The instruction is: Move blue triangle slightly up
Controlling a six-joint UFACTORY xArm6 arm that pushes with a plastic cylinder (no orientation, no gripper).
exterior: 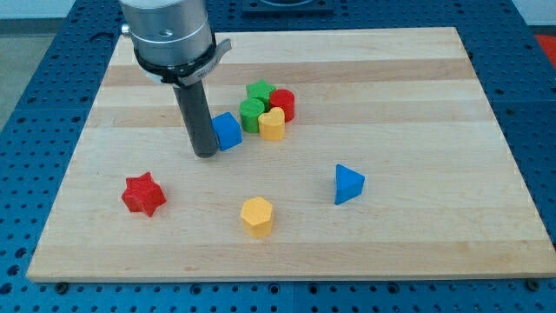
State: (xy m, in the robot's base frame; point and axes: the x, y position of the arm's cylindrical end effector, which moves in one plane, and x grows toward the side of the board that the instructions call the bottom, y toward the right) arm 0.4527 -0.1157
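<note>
One blue triangle [348, 183] sits alone toward the view's lower right, well apart from my tip [205, 154], which holds nothing and is planted on the wooden board [417, 96] just left of a blue cube [227, 131], beside the green, red and yellow cluster.

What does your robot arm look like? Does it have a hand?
No hand! My arm ends in a shiny grey metal cylinder with a dark ring around its bottom. A straight dark rod sticks down from it, round and plain, ending at my tip. No cables or markings show.
</note>
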